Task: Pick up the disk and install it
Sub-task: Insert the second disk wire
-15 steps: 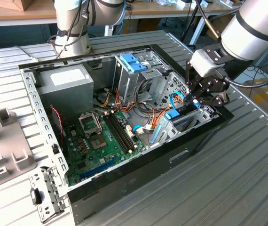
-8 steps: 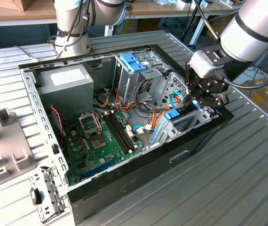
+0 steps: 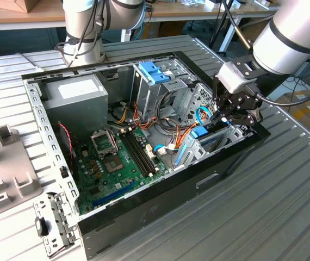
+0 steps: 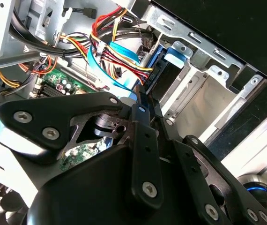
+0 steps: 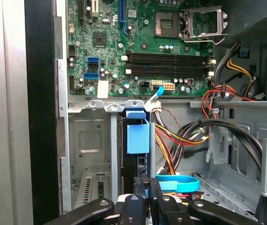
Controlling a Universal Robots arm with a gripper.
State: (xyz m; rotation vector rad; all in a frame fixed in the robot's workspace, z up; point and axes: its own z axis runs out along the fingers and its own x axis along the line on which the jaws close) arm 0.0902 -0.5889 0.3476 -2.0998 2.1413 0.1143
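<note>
An open desktop computer case (image 3: 144, 190) lies on its side on a ribbed grey metal bench (image 3: 264, 206), with wooden worktables and cardboard boxes along the back of the room. A grey moulded panel (image 3: 2, 168) and a perforated metal bracket (image 3: 51, 223) rest on the bench at the exterior view's left. Inside the case sit the green motherboard (image 3: 119, 163), a grey power supply (image 3: 76, 95) bearing a white sticker whose print cannot be read, and a light-blue latch piece (image 3: 154, 72) on the upper drive cage.

The arm's gripper (image 3: 220, 115) reaches into the drive bay at the case's front corner, on the exterior view's right. There the disk (image 5: 136, 140) stands on edge in its slot, its blue rail uppermost, beside red, yellow and black cables (image 5: 180, 136). The black fingers (image 5: 145, 192) are clenched narrowly together over the disk's end, apparently pinching a thin blue cable, though the contact itself is hidden.
</note>
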